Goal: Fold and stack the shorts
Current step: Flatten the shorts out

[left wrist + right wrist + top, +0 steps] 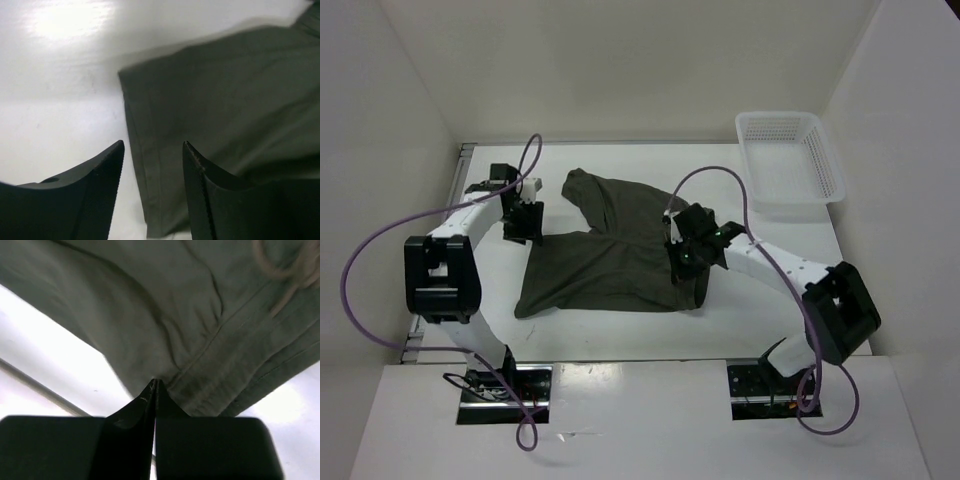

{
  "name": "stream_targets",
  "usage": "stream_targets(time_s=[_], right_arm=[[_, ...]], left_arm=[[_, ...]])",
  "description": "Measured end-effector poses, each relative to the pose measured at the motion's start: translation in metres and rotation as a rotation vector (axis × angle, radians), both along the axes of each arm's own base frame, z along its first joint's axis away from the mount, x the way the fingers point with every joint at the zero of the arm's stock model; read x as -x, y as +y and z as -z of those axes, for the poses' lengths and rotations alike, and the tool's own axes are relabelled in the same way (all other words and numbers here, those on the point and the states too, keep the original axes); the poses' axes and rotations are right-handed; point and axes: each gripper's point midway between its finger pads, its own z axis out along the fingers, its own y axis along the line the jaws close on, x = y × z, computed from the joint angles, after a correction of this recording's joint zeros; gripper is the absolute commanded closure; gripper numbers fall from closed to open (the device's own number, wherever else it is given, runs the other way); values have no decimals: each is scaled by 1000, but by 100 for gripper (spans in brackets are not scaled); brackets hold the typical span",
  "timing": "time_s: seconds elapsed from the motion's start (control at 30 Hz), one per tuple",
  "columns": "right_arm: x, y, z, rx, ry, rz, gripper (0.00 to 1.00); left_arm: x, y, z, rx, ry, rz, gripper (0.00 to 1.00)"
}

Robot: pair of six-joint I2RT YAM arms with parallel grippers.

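My left fingers (526,224) stand apart just above the bench (620,332). The hemmed edge of one leg of the shorts (610,255) lies flat under and between their tips. My right fingers (155,390) are pressed together, pinching a fold of the shorts beside the waistband seam. The pale drawstring (280,270) curls beyond their tips, off to the right.

I'm logging shorts (620,262) showing plain dark olive-green | drawstring (282,270) showing pale beige | basket (826,165) showing white, lattice mesh | table (770,312) showing white | cables (710,168) showing purple | left gripper (152,146), right gripper (155,383) showing black, arms (775,262) white-and-black
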Motion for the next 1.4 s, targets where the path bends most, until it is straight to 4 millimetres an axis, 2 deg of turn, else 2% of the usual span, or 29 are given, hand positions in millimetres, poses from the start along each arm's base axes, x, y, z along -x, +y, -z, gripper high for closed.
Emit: stream_targets(time_s=[0.07, 0.13, 0.27, 0.37, 0.53, 0.73, 0.8, 0.83, 0.87, 0.9, 0.93, 1.07, 1.17, 1.2, 1.27, 1.3, 1.4], right_arm=[[5, -3, 18, 48, 29, 20, 100], [-5, -6, 29, 86, 14, 62, 100], [-38, -10, 52, 170, -25, 144, 100], [-73, 0, 70, 216, -16, 164, 100], [-156, 22, 67, 179, -112, 209, 100], [-210, 21, 54, 168, -198, 224, 100], [-217, 21, 44, 147, -224, 211, 85], [-219, 22, 36, 130, -248, 202, 72], [-218, 23, 28, 111, -267, 198, 59], [-214, 23, 17, 84, -292, 190, 40], [-205, 19, 4, 58, -314, 188, 35], [-158, -2, -51, -40, -401, 169, 29], [-136, -13, -75, -97, -453, 161, 26], [-129, -17, -74, -105, -454, 158, 25], [-111, -22, -60, -102, -419, 147, 23], [-103, -24, -47, -97, -390, 140, 19], [-80, -34, -8, -61, -299, 145, 17]], left_arm=[[-9, -7, 16, -3, 7, 21, 41], [-15, -18, 27, -3, 5, 51, 41], [-26, -36, 41, -6, -11, 97, 41], [-31, -36, 56, -19, -4, 101, 42], [-47, -28, 56, -38, -35, 76, 42], [-89, -6, 53, -58, -95, 20, 42], [-96, -1, 51, -60, -107, 10, 42], [-98, 1, 51, -60, -110, 5, 42], [-98, 2, 51, -61, -111, 3, 42], [-98, 2, 51, -61, -110, 2, 42], [-98, 2, 51, -61, -111, 2, 42], [-97, 2, 52, -62, -110, 2, 42], [-97, 2, 53, -62, -111, 2, 42], [-98, 2, 53, -62, -113, 2, 42], [-98, 2, 53, -62, -113, 2, 42], [-98, 2, 53, -61, -113, 2, 42], [-98, 2, 53, -61, -115, 2, 41]])
